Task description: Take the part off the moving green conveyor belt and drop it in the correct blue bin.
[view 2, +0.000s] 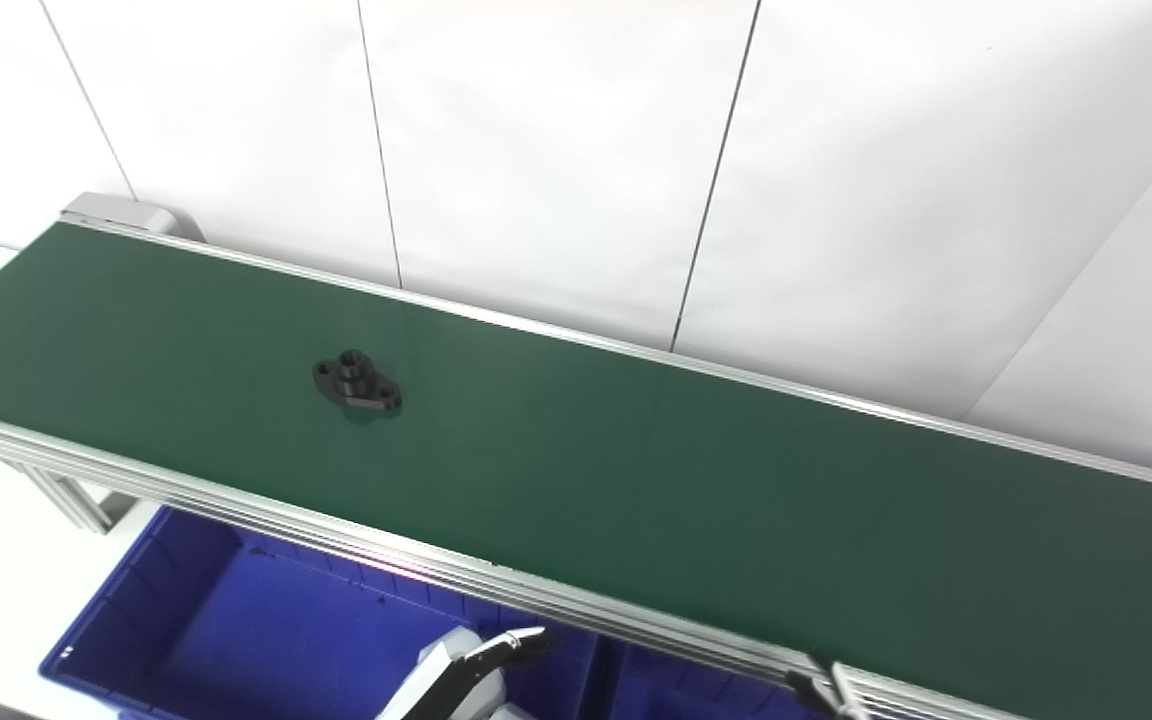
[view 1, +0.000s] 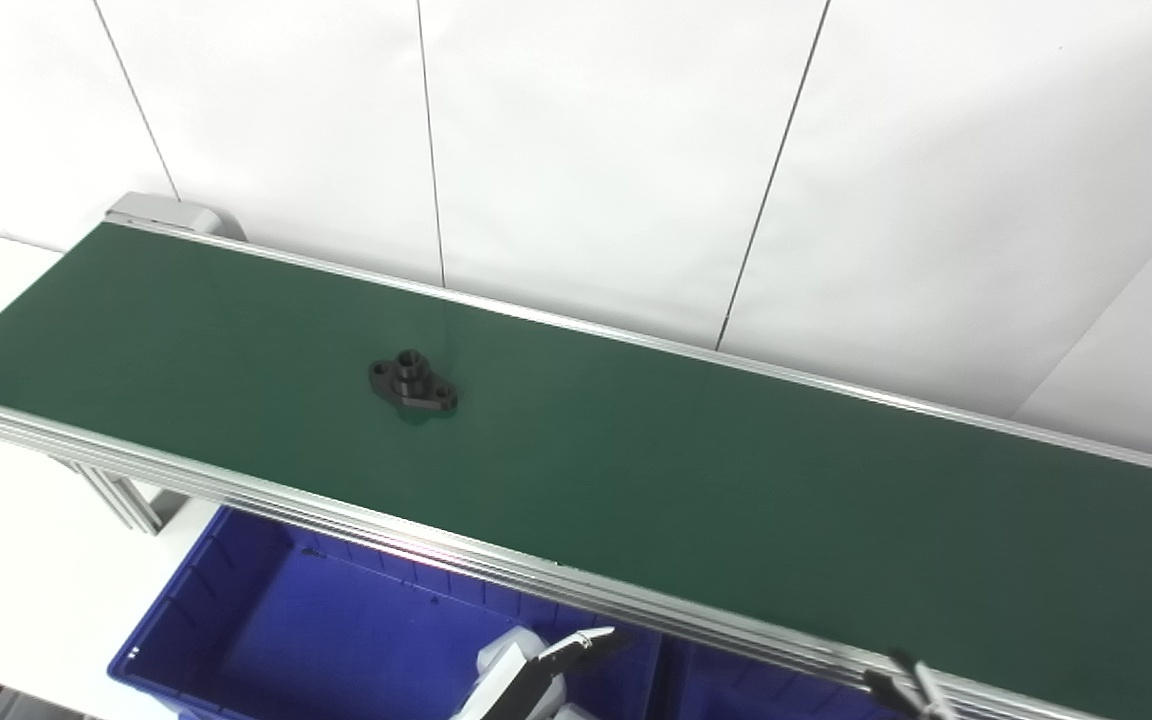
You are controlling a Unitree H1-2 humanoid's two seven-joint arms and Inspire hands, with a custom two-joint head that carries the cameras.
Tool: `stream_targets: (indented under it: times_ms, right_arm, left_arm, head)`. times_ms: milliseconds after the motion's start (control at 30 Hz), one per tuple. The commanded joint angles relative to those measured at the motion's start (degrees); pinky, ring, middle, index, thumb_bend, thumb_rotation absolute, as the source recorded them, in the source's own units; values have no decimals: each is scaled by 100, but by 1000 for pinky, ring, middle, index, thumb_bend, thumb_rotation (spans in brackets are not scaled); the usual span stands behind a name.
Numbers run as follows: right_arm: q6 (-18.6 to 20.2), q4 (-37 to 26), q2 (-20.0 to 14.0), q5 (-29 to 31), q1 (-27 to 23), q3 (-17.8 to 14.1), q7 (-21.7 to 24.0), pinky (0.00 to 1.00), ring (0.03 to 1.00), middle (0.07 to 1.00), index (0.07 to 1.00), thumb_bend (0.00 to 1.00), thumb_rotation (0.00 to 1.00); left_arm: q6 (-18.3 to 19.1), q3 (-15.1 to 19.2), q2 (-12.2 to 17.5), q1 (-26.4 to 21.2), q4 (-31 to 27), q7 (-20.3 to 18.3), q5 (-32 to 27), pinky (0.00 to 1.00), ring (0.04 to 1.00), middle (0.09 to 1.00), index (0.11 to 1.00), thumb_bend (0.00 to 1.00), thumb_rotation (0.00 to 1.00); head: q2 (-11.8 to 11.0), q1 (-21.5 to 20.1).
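A small black flanged part (view 1: 412, 383) with a raised hub and two ear holes lies flat on the green conveyor belt (view 1: 736, 480), left of centre. It also shows in the right eye view (view 2: 357, 384). My left hand (view 1: 536, 675) shows only as fingertips at the bottom edge, over the left blue bin (view 1: 266, 620), well below and right of the part. It holds nothing that I can see. My right hand (view 1: 911, 690) shows only as dark fingertips at the bottom edge by the belt's near rail.
The belt's aluminium near rail (view 1: 436, 545) runs between my hands and the part. A second blue bin (view 1: 736, 690) sits right of the first, under the rail. White wall panels stand behind the belt. A white tabletop lies at the left.
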Motion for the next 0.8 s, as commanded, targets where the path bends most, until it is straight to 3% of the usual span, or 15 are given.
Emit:
stream_targets:
  times_ms: [0, 100, 233, 300, 433, 567, 767]
  right_arm:
    - [-298, -529, -43, 143, -151, -52, -245, 508, 634, 706, 868, 801, 528]
    - [-294, -951, -3, 315, -337, -254, 6, 531, 643, 696, 866, 803, 470]
    - [61, -1435, 97, 483, -726, -555, 489, 505, 619, 692, 855, 833, 443]
    - [218, -1540, 162, 457, -946, -681, 684, 545, 625, 671, 836, 830, 456]
    - [918, -1787, 261, 193, -1387, -861, 1178, 592, 637, 660, 800, 831, 410]
    - [1547, -1831, 280, -307, -1837, -885, 1670, 616, 662, 708, 768, 790, 497]
    - [2505, -1757, 406, -949, -2495, -723, 2416, 596, 678, 720, 757, 803, 390]
  left_arm:
    - [-97, -22, -45, -146, -34, 185, 74, 811, 835, 846, 820, 879, 635]
    - [-97, -56, -44, -183, -12, 271, 82, 810, 829, 840, 816, 877, 631]
    - [-97, -70, -38, -225, 59, 282, 35, 819, 831, 838, 813, 877, 633]
    - [-97, -76, -35, -245, 75, 275, 4, 816, 834, 840, 813, 873, 624]
    - [-97, -71, -22, -275, 90, 258, -15, 813, 833, 839, 811, 878, 628]
    - [-96, -26, -6, -272, 77, 176, -60, 803, 837, 842, 811, 883, 630]
    - [-97, -15, 24, -272, 39, 179, -98, 792, 836, 840, 814, 879, 613]
  head:
    - [13, -38]
    - [25, -103]
    - [52, -262]
    - [65, -342]
    - [90, -511]
    - [118, -671]
    - [153, -899]
